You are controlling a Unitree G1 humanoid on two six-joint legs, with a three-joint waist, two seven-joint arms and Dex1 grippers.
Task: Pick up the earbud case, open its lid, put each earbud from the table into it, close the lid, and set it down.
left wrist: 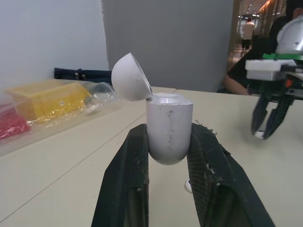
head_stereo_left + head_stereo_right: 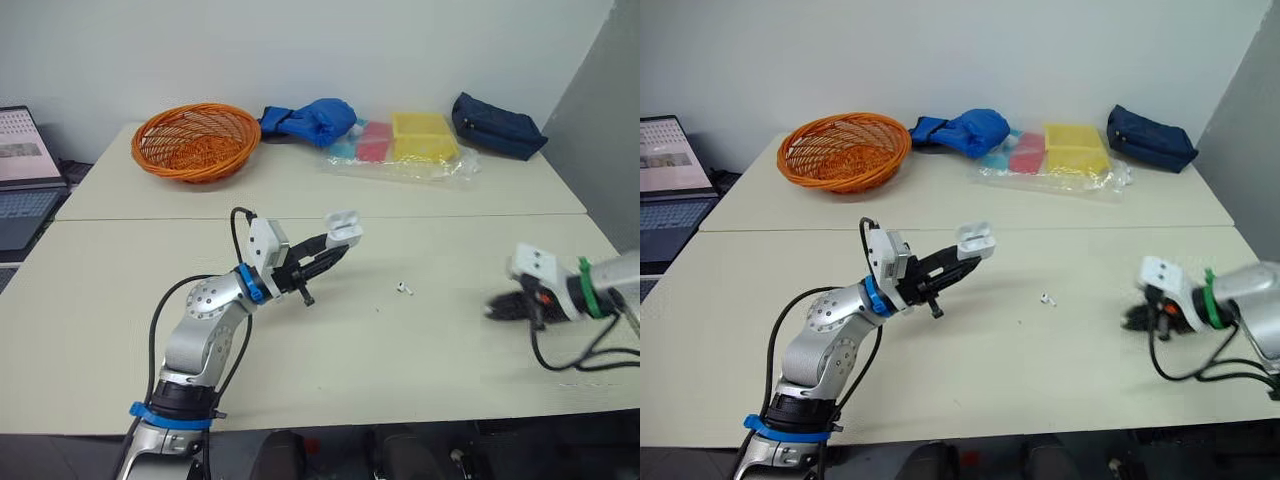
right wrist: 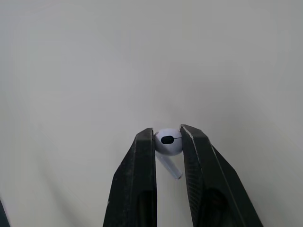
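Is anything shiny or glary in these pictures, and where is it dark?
Left eye view: the plastic wrap glints, and the basket casts a thin shadow on the table. Left wrist view: the earbud case lid shines softly. Right wrist view: even light on the earbud.

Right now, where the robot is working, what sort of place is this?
Probably an office or lab workroom rather than a home: two pale tables pushed together against a plain white wall, an open laptop off to the robot's left, and an orange basket and navy pouch at the back.
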